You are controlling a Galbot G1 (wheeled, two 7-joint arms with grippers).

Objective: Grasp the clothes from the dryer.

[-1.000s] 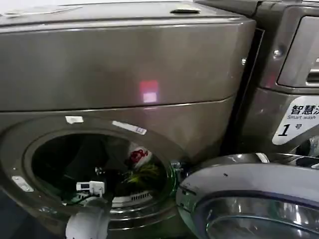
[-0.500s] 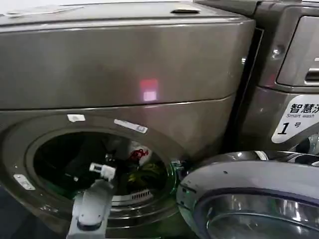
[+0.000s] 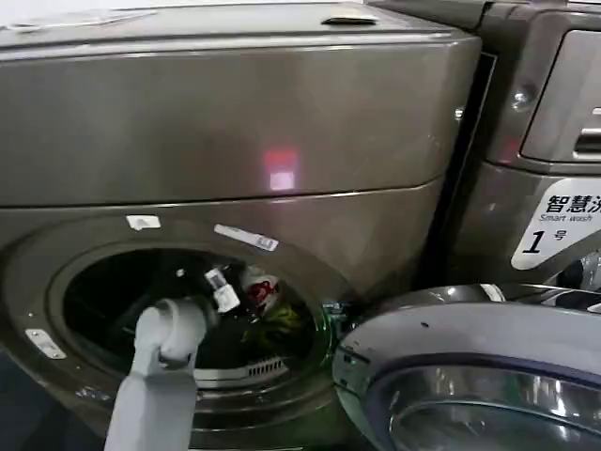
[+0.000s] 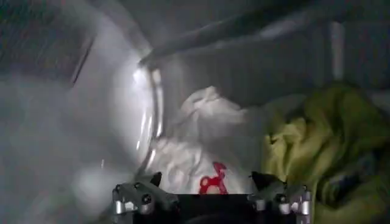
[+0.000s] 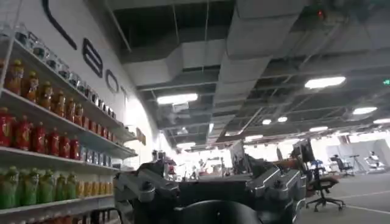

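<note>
The dryer (image 3: 235,122) is the large bronze-grey machine with its round port (image 3: 188,310) open. Inside the drum lie the clothes: white fabric with a red print (image 3: 263,289) and a yellow-green piece (image 3: 279,324). My left arm reaches through the port, and my left gripper (image 3: 223,287) is just short of the white fabric. In the left wrist view the left gripper (image 4: 208,181) is open, its fingertips (image 4: 153,179) set wide, with the white fabric (image 4: 201,140) straight ahead and the yellow-green piece (image 4: 317,140) beside it. My right gripper (image 5: 210,176) is open, held away and facing the room.
The dryer's round glass door (image 3: 470,366) hangs open at the lower right, close to the port. A second machine (image 3: 554,141) with a drawer panel and a white "1" label (image 3: 554,225) stands to the right. Shelves of bottles (image 5: 42,140) line the room.
My left arm has pushed deeper into the drum, bringing the gripper up close to the white fabric. The clothes have not moved.
</note>
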